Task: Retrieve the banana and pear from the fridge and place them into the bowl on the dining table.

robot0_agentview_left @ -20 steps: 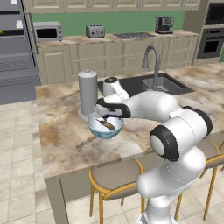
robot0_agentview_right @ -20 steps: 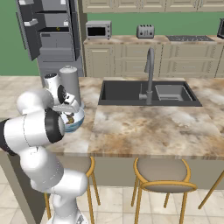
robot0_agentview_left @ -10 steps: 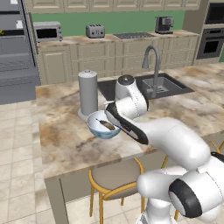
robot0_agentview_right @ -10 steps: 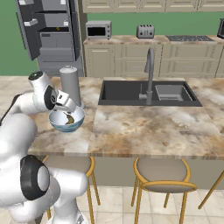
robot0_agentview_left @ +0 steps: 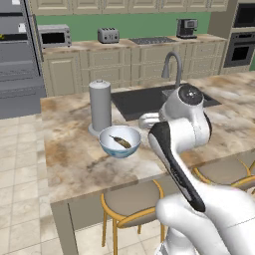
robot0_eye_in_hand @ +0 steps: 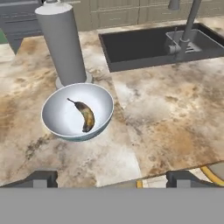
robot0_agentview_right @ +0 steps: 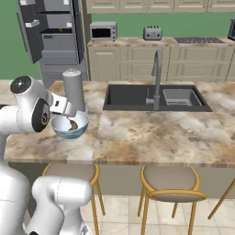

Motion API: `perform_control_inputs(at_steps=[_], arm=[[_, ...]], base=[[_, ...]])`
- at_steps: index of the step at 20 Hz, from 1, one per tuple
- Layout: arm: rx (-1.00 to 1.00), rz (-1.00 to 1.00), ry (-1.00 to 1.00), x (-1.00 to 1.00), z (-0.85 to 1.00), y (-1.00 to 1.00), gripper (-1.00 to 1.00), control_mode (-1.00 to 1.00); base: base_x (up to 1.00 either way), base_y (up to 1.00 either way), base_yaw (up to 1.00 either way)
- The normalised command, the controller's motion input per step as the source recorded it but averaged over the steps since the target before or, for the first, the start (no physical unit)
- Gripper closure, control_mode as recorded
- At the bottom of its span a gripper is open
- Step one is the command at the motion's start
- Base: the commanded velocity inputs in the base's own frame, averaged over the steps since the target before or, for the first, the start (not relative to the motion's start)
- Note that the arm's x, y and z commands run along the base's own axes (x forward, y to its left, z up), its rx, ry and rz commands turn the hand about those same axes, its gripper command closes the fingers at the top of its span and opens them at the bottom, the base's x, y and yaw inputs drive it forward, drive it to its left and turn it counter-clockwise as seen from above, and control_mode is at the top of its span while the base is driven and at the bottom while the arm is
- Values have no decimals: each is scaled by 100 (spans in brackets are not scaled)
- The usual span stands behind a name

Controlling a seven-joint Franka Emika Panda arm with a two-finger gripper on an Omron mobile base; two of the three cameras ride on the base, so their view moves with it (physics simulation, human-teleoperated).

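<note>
The banana [robot0_eye_in_hand: 85,116] lies in the bowl [robot0_eye_in_hand: 54,120] on the table [robot0_eye_in_hand: 175,127], while the gripper [robot0_eye_in_hand: 111,178], seemingly empty, hangs spread wide.

You've got dining table [robot0_eye_in_hand: 175,131], mottled stone: bowl [robot0_eye_in_hand: 59,124] sits on it, steel canister [robot0_eye_in_hand: 61,43] just behind, sink [robot0_eye_in_hand: 144,46] set in.

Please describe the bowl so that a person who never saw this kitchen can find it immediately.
Find the stone dining table with the dark sink. Left of the sink stands a tall steel canister; the bowl sits just before it. It is round, low, pale blue-white, holding a banana.
</note>
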Motion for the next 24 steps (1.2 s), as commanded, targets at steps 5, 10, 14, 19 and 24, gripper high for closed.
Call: perform_control_inputs(at_steps=[5,10,14,19,24], arm=[[0,31,0,-100,84,-14,-100,-100],[0,27,6,-100,55,-4,-100,-100],[0,9,16,-56,6,-5,-100,-100],[0,0,2,-53,0,-25,-100,-100],[0,-1,9,-32,-1,-6,-100,-100]], base=[[0,0,0],[0,0,0],[0,0,0],[0,0,0],[0,0,0]])
